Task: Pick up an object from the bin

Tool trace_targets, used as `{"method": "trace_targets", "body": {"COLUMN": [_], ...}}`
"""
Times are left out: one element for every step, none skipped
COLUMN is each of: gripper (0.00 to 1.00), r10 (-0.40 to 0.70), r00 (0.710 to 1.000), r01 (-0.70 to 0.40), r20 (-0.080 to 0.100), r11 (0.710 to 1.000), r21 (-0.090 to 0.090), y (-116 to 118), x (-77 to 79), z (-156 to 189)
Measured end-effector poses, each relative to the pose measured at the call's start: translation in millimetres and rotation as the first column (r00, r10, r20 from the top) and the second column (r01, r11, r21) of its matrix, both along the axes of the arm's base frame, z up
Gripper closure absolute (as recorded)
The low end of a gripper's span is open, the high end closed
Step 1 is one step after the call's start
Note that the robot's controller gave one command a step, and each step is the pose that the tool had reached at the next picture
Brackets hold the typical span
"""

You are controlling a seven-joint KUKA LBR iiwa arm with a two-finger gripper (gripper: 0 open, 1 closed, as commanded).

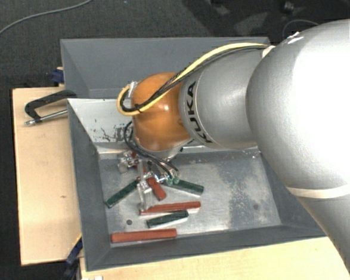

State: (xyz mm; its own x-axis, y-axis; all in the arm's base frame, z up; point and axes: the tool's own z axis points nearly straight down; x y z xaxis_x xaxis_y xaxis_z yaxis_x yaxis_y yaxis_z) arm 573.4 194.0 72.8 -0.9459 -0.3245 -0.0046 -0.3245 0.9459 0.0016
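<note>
The grey metal bin [244,188] holds a loose scatter of flat red and dark green sticks. Past the longest red bar [144,235], toward the bin's middle, the gripper [146,189] sits touching a short red stick [158,190]. I cannot tell whether its jaws are open. The silver arm [220,103] reads KUKA.

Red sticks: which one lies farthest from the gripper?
The long red stick lowest in the view, alone by the bin wall. The other two red sticks lie higher, near the gripper.

Grey bin [244,191] with red sticks [144,235] and green sticks [121,195]
</note>
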Motion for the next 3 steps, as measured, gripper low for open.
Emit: {"method": "trace_targets", "body": {"gripper": [0.0,0.0,1.0], "r10": [-0.002,-0.005,-0.004], "r00": [1.0,1.0,1.0], "r01": [0.002,0.005,0.004], "r20": [0.001,0.001,0.001], "r11": [1.0,1.0,1.0], "r21": [0.001,0.001,0.0], "y": [0.6,1.1,0.7], "x": [1.4,2.7,2.8], "z": [1.3,2.6,2.6]}}
